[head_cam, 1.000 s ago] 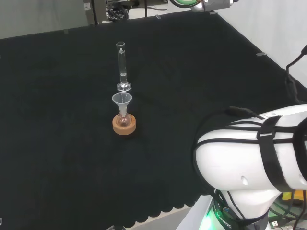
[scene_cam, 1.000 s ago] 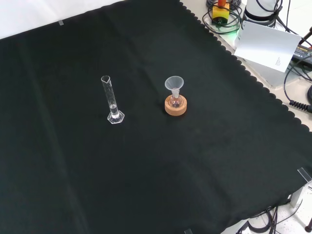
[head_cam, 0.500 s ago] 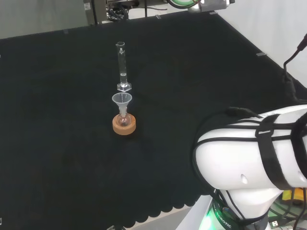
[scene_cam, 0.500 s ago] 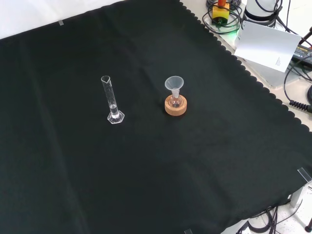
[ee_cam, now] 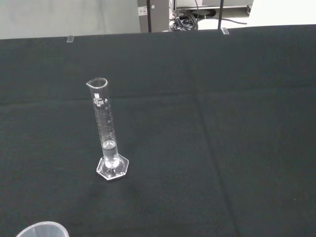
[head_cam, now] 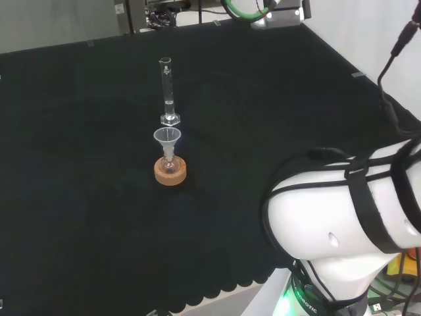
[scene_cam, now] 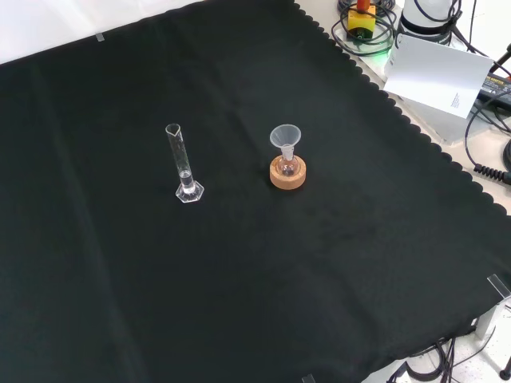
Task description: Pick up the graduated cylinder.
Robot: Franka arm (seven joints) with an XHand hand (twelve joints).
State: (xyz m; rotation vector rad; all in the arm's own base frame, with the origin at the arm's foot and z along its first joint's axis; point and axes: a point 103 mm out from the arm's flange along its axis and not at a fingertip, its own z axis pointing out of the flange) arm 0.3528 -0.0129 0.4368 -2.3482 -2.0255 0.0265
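clear glass graduated cylinder (scene_cam: 182,163) stands upright on black cloth (scene_cam: 319,263). beside it, apart: clear plastic funnel (scene_cam: 285,137) in small flask on cork ring stand (scene_cam: 287,174). hand state: cannot tell.

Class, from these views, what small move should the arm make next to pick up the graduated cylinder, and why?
Probably bring the hand closer to the graduated cylinder, aiming at its tube above the base. It stands upright and untouched on the black cloth, with the funnel in its flask on the cork ring close beside it, so the approach should stay clear of those.
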